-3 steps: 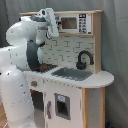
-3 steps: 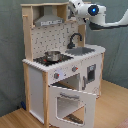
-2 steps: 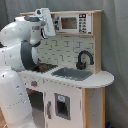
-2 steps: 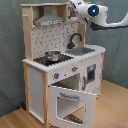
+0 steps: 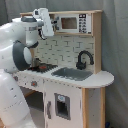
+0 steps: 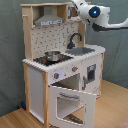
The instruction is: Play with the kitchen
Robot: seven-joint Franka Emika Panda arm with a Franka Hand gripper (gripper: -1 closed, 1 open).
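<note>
The kitchen is a tall toy of white panels and light wood, seen in both exterior views. It has a black faucet, a grey sink, a microwave panel and a hob. In the second exterior view a steel pot stands on the hob under the range hood, and the oven door hangs open, swung out sideways. My gripper is up at the kitchen's top shelf, above the hob, and holds nothing that I can see. My gripper meets the top panel's edge.
My white arm fills the first exterior view's left and hides the kitchen's oven side. The arm reaches in from the second exterior view's right. A wooden floor lies in front, and a grey curtain hangs behind.
My hand has shifted slightly beside the kitchen's top shelf. The pot, faucet and open oven door stand as before.
</note>
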